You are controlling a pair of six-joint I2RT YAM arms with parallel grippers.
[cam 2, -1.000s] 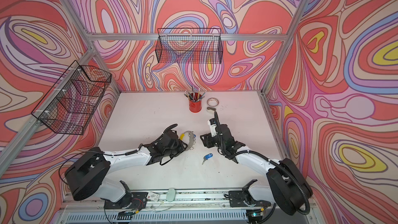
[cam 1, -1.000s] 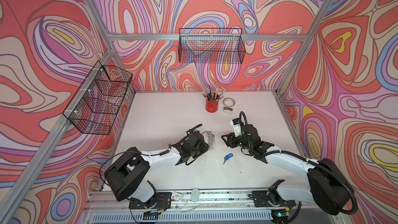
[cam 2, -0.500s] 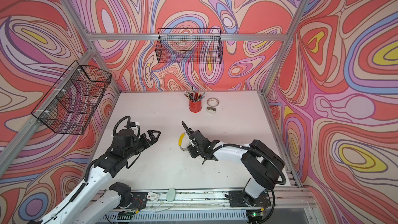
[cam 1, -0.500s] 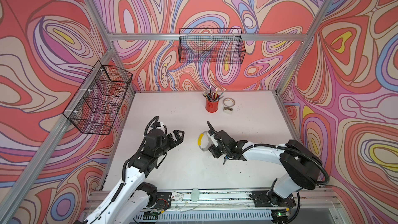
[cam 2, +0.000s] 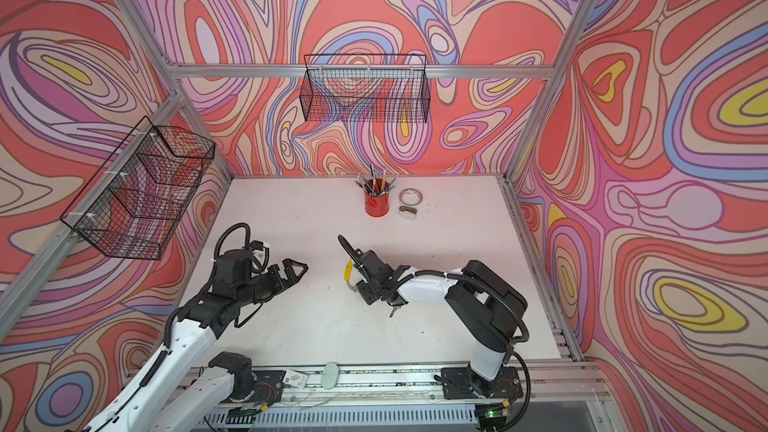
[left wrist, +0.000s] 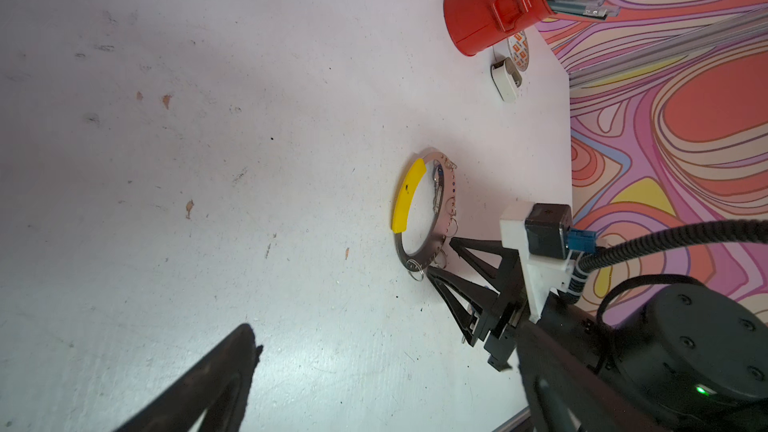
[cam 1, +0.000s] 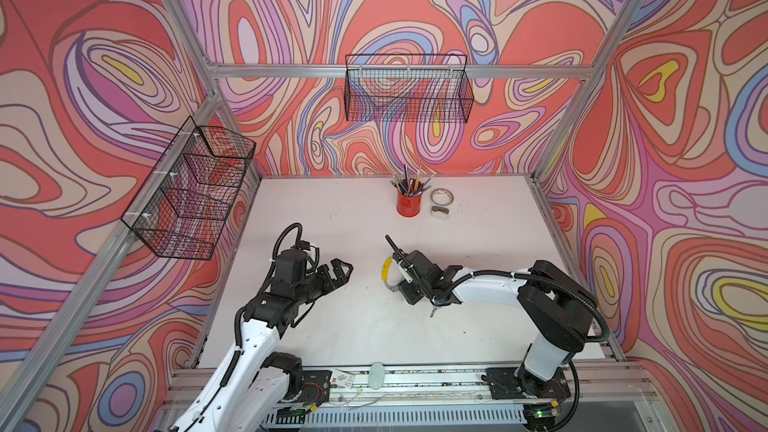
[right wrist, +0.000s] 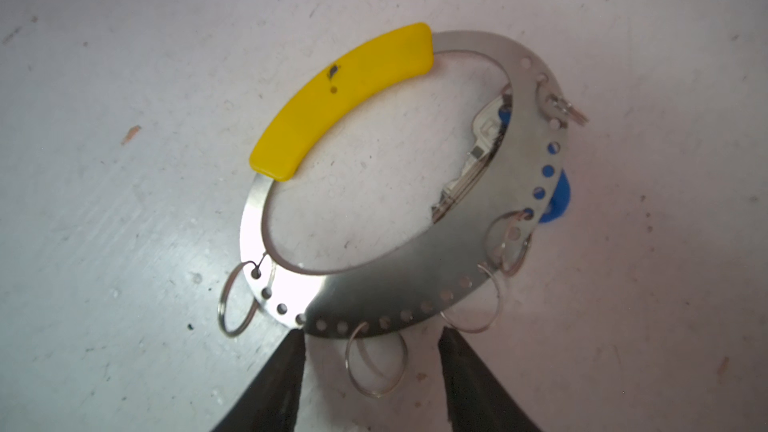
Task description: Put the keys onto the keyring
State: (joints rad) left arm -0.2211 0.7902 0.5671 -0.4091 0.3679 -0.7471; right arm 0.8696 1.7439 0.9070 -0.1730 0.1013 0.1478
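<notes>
Keyring point(right wrist: 365, 292) just beside right fingers point(right wrist: 282, 371)

Swirly pink walls point(cam 1: 415, 14), white table point(cam 1: 332, 209), two wire baskets point(cam 1: 409, 93), probably wall-mounted

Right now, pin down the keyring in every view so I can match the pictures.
Top view: keyring mid-table, robot-side of the red cup.
Top view: keyring mid-table too.
Left wrist: between the red cup and the right gripper.
Right wrist: mid-frame, just beyond the jaws.
Shared landmark: its yellow segment, seen in all four.
</notes>
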